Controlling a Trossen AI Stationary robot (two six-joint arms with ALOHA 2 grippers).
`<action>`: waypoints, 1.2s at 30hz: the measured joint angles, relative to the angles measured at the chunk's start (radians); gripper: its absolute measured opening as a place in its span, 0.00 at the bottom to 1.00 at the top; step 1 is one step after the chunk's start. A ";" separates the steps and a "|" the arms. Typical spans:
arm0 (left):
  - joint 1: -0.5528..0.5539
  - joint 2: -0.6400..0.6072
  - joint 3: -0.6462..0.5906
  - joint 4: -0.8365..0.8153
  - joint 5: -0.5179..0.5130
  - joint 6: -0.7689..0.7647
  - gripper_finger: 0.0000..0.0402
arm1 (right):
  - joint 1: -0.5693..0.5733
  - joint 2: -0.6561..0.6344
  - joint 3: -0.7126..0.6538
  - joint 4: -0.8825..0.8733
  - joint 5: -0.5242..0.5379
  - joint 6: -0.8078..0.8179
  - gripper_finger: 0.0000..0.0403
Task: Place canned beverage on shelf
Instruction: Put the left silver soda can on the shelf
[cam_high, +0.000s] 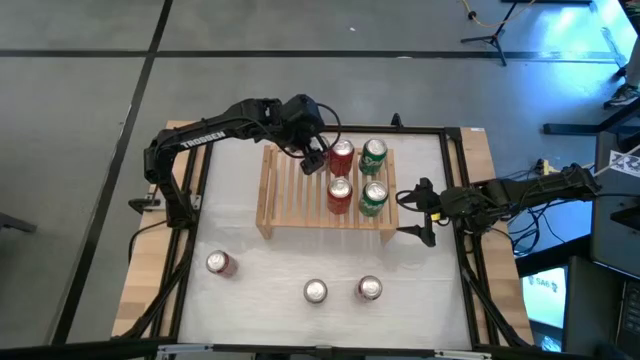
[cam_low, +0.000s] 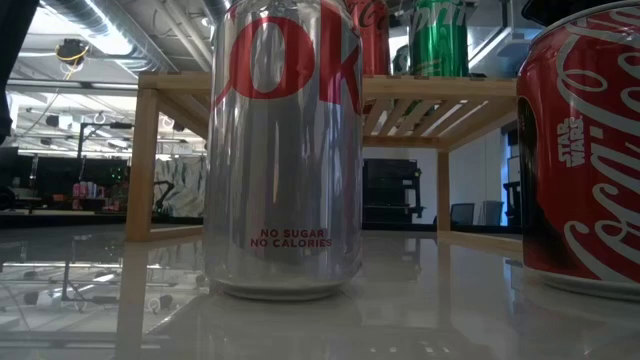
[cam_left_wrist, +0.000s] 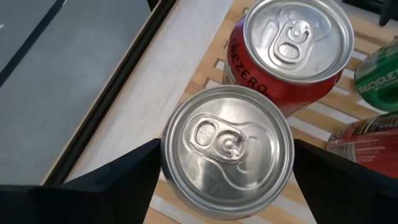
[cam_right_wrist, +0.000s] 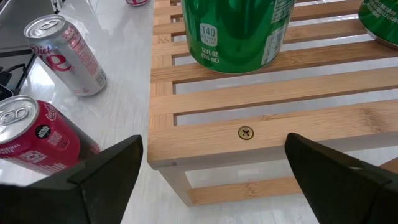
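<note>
The wooden shelf (cam_high: 300, 195) stands mid-table with two red cans (cam_high: 342, 155) and two green cans (cam_high: 374, 197) upright on its slats. My left gripper (cam_high: 318, 160) is over the shelf's far edge, open around a silver-topped can (cam_left_wrist: 227, 149). In the high view the gripper mostly hides that can. A red Zero can (cam_left_wrist: 292, 50) stands just beyond the silver-topped can. My right gripper (cam_high: 418, 211) hangs open off the shelf's right end, with nothing between its fingers (cam_right_wrist: 93, 180). My left gripper is open around the can, one dark finger (cam_left_wrist: 124, 180) on each side. The fingers slant down from the table's left. The can's top faces up. Its top hides its base, so I cannot tell whether it stands on the slats.
Three more cans stand on the white table near its front edge: a red one (cam_high: 219, 263) at the left, a silver Diet one (cam_low: 285, 150) and a red one (cam_low: 585, 150). The shelf's left half (cam_high: 285, 190) is bare slats. A black frame (cam_high: 200, 190) rims the table.
</note>
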 joint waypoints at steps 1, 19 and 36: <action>0.000 0.000 0.000 0.005 0.000 0.000 0.84 | 0.000 0.000 0.000 0.000 0.000 0.000 0.97; 0.000 -0.003 -0.034 0.031 -0.001 0.001 0.73 | 0.000 0.000 0.000 0.000 0.000 0.000 0.97; 0.000 0.002 0.067 -0.078 -0.018 -0.004 0.72 | 0.000 0.000 0.000 0.000 0.000 0.000 0.97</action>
